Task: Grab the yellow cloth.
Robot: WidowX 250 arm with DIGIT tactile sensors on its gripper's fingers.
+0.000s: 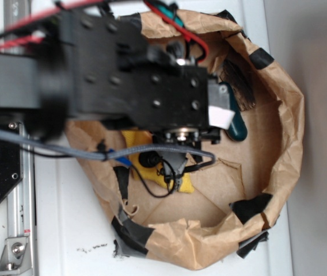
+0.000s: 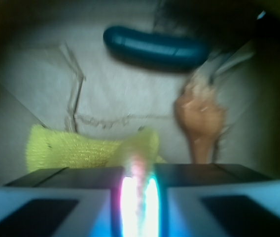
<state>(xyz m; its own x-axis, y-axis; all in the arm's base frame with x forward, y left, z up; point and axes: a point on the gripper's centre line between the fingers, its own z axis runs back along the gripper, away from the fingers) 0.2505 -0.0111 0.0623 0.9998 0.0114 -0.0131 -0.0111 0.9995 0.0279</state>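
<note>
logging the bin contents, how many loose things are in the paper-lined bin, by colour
yellow: 1, the yellow cloth, pinched in the gripper
dark teal: 1, the capsule-shaped thing
orange-brown: 1, the seashell
black: 1, the bristled thing
total: 4

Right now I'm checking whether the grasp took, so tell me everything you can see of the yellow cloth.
The yellow cloth is a small bright yellow rag of nubby, terry-like fabric. It lies low on the brown paper floor of the bag, stretched sideways, with one end drawn up into a peak between the closed fingers of the end effector. In the exterior view the arm hides most of it. The seashell sits apart to its right.
</note>
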